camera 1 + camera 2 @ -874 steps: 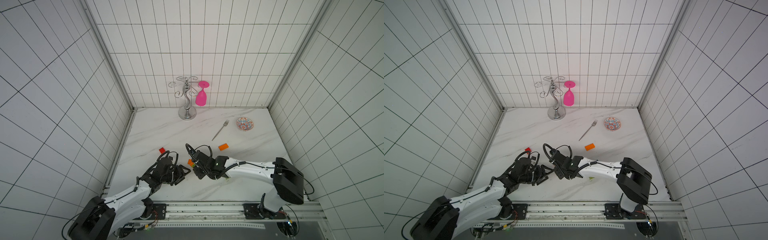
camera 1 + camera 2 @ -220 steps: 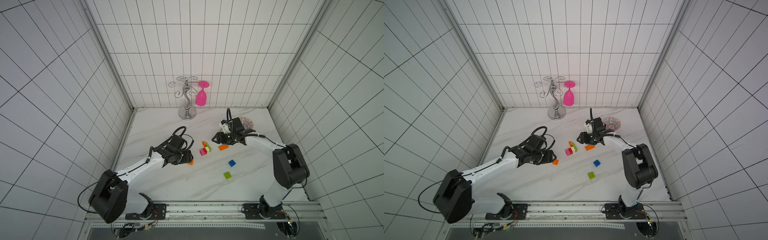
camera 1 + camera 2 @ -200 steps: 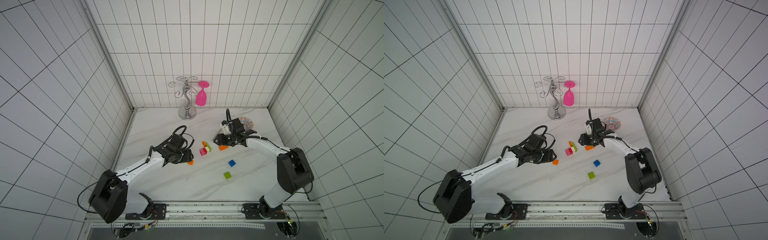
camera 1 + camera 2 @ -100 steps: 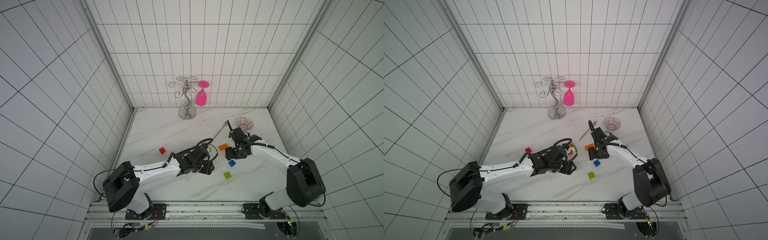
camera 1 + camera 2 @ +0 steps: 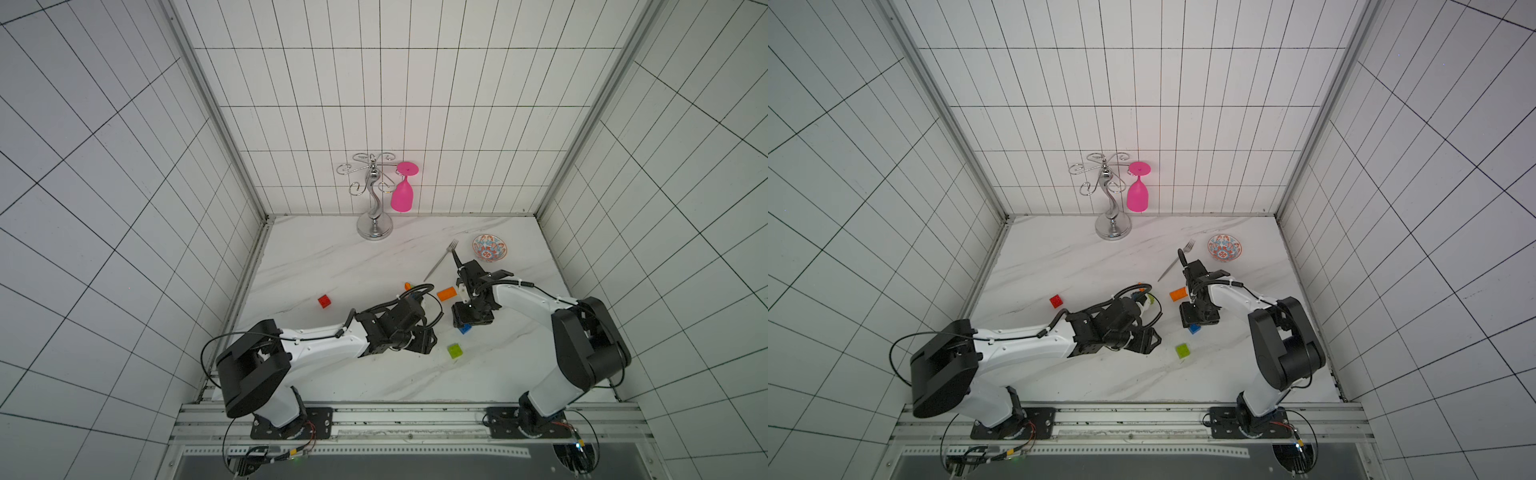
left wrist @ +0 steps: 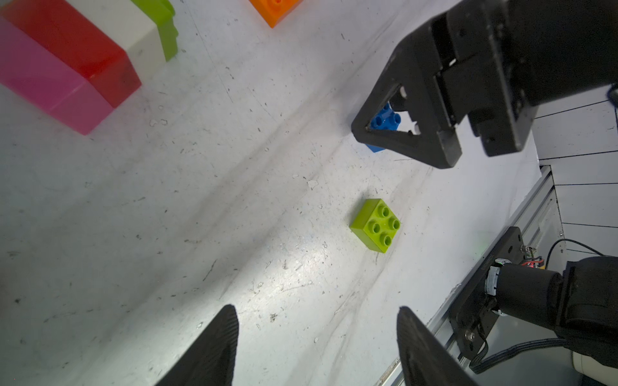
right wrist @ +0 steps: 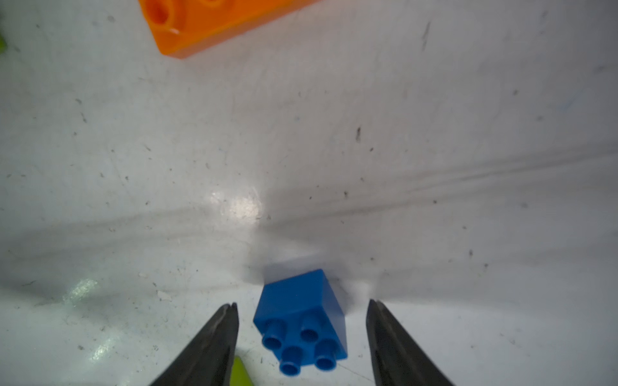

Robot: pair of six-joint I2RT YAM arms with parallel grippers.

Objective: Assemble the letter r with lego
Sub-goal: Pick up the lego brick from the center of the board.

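Blue square brick (image 7: 301, 331) sits on the marble worktop (image 5: 332, 257) between the spread fingers of the right claw (image 7: 301, 304), with a gap on each side and neither finger touching it. Left claw (image 6: 316, 308) hangs apart and empty, the lime green brick (image 6: 375, 224) just ahead of it. A joined stack of pink, red, cream and green bricks (image 6: 67, 60) lies nearby. Beyond the blue one lies a long orange brick (image 7: 214, 23).

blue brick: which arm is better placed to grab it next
Right. The right gripper hangs open with its jaws either side of the blue brick; the left gripper, also open, faces the lime brick.
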